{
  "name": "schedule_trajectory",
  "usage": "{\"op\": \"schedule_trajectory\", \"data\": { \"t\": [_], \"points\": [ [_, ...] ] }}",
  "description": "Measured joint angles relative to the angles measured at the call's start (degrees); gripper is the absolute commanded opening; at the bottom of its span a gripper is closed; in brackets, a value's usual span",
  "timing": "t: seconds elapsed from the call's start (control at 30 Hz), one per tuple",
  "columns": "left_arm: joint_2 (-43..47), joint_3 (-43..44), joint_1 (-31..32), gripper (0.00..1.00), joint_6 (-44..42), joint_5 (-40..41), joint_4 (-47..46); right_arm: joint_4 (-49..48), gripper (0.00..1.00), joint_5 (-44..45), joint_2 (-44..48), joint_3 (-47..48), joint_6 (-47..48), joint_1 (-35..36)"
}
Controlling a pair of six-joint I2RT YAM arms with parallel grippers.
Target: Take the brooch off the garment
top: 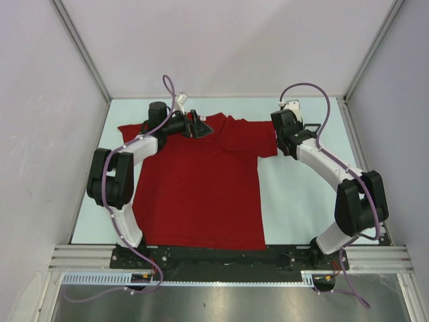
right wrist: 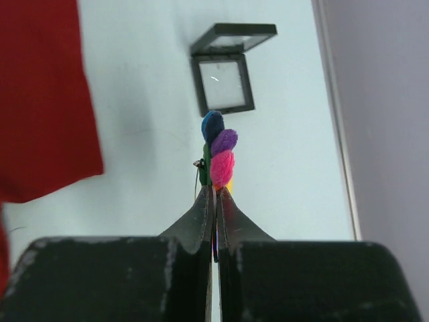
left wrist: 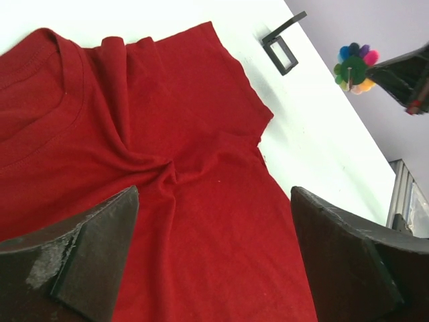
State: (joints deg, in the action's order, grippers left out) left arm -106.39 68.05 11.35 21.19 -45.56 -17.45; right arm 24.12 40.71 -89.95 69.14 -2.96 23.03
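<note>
Nearest, the right gripper is pressed together on the brooch. It pinches the lower edge, so the beaded cluster stands up past the fingertips, clear of the garment, whose sleeve edge lies off to the left. Straight ahead along the gripper's line, farther out on the tabletop, sits a small open black case, probably the drop spot. The left gripper hangs spread wide over the garment near its collar, holding nothing.

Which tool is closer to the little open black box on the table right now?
Right. The right tool, shut on the brooch, is just short of the box. The left tool stands open over the garment near its collar, farther away.
</note>
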Motion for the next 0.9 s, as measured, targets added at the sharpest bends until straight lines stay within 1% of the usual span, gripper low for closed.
{"op": "schedule_trajectory", "data": {
  "t": [0.27,0.6,0.9],
  "points": [
    [0.1,0.0,0.0,1.00,-0.4,0.0,0.0,-0.4,0.00,4.3,-7.3,3.0,3.5,-3.9],
    [0.0,0.1,0.0,1.00,-0.8,0.0,0.2,-3.3,0.00,5.5,-18.7,9.0,9.2,-7.6],
    [-0.5,1.6,0.0,1.00,-0.9,0.3,1.2,-4.7,0.00,6.9,-25.0,12.8,12.7,-8.9]
  ]
}}
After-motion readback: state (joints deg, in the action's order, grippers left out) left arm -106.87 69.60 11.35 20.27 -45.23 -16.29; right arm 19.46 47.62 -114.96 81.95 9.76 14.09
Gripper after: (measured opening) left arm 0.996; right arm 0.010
